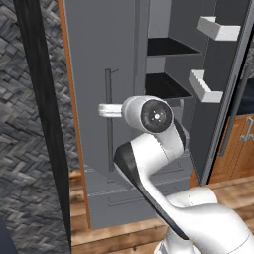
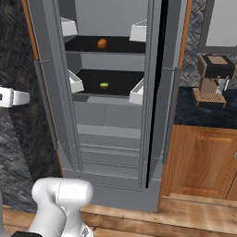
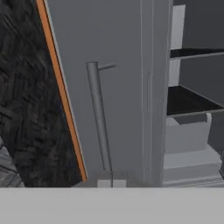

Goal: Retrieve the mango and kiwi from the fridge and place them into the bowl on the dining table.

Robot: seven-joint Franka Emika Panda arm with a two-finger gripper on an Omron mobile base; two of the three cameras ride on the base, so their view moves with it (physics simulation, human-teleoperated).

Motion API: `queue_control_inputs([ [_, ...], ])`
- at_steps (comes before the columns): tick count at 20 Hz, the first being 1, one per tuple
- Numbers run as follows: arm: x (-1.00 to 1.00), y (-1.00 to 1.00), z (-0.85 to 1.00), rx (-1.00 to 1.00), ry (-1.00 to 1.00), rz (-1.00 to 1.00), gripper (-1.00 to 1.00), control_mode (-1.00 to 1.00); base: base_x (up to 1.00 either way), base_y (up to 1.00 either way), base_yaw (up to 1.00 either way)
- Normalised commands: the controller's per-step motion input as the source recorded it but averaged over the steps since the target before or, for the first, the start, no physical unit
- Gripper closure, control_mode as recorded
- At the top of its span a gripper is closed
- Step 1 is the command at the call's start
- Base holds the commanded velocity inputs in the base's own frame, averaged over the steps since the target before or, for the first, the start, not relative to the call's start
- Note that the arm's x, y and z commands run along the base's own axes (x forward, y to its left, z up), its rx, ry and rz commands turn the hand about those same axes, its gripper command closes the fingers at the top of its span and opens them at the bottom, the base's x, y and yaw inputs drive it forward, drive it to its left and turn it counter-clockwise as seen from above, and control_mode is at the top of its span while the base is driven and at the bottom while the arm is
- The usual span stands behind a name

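Observation:
The grey fridge [image 2: 109, 115] stands with both doors swung open. An orange mango [image 2: 102, 43] lies on its upper dark shelf and a green kiwi [image 2: 104, 85] on the shelf below. My gripper [image 1: 100, 110] is outside the left door [image 1: 89, 74], right beside its thin bar handle [image 1: 108, 119], far from both fruits. At the left edge of the right base view the gripper [image 2: 5, 98] pokes in. In the hand view the handle [image 3: 98, 118] rises just ahead, and the fingertips [image 3: 105, 183] sit close together with nothing between them. The bowl and dining table are out of view.
The open right door [image 1: 223, 99] carries white shelves [image 1: 204, 87]. A coffee machine [image 2: 212, 78] stands on a dark counter [image 2: 203, 113] over wooden cabinets [image 2: 199, 157] to the fridge's right. A black post [image 1: 42, 114] and a woven wall [image 1: 20, 149] lie left.

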Motion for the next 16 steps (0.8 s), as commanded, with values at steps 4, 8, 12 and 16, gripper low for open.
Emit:
queue_control_inputs([
  [4, -0.08, -0.68, 0.36, 0.26, 0.1, -0.26, 1.0, -1.0, 0.0, 0.0, 0.0],
  [8, -0.01, -0.69, -0.02, 0.67, 0.0, -0.27, 1.0, -1.0, 0.0, 0.0, 0.0],
  [12, 0.0, -0.58, -0.23, 0.79, -0.01, -0.22, 1.0, -1.0, 0.0, 0.0, 0.0],
  [16, -0.01, -0.38, -0.2, 0.67, 0.0, -0.06, 1.0, -1.0, 0.0, 0.0, 0.0],
])
